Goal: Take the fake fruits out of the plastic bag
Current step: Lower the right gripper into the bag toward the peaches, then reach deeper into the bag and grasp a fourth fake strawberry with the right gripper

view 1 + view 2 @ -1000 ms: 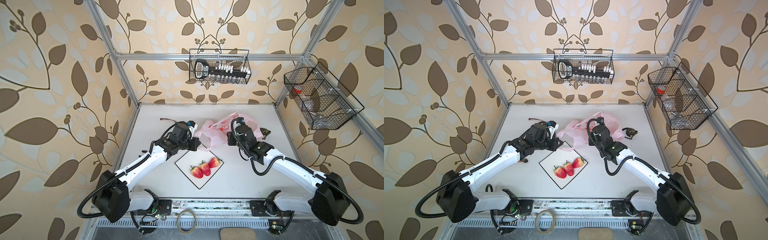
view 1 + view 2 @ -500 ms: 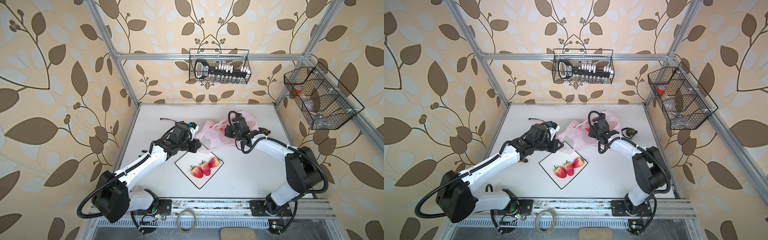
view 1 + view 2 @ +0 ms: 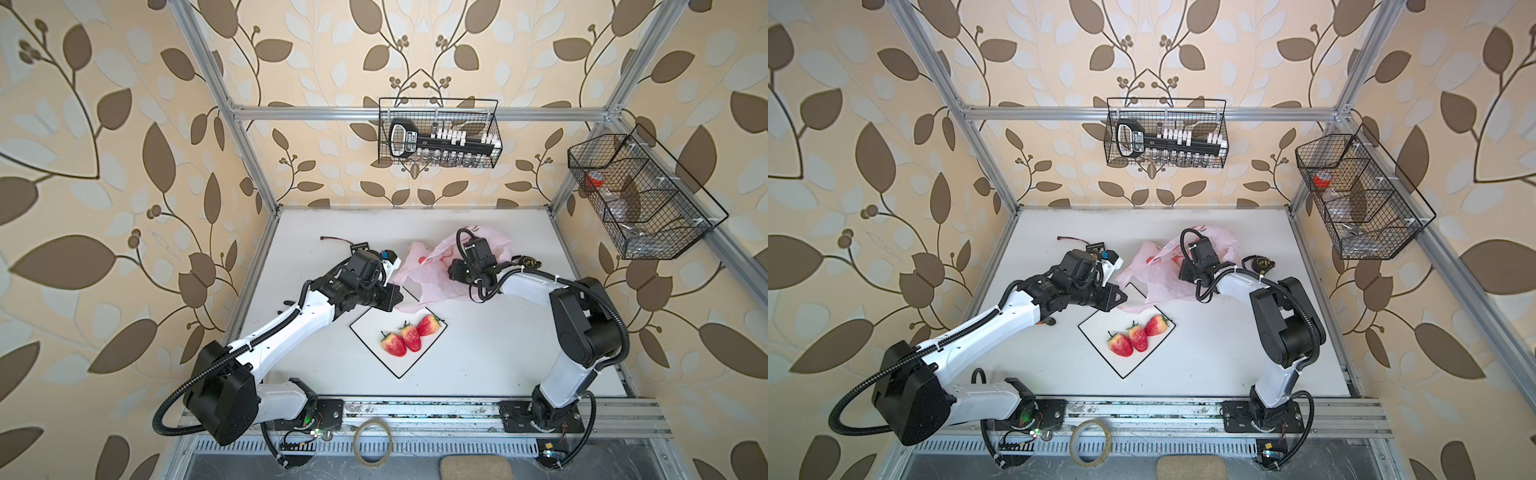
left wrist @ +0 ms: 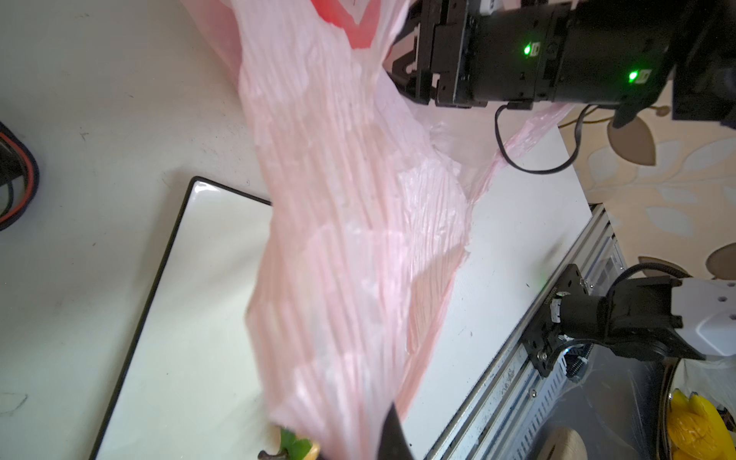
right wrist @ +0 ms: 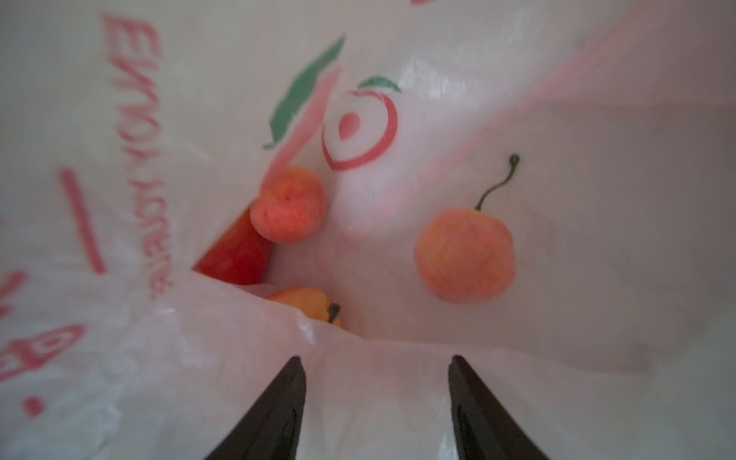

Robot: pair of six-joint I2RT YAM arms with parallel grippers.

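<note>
plastic bag edge overlapping plate corner, right gripper spread inside bag

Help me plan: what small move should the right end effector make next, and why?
Probably ease forward onto the stemmed round fruit and close: the right end effector is open inside the bag, that fruit lies alone ahead, and the left end effector grips the bag.
</note>
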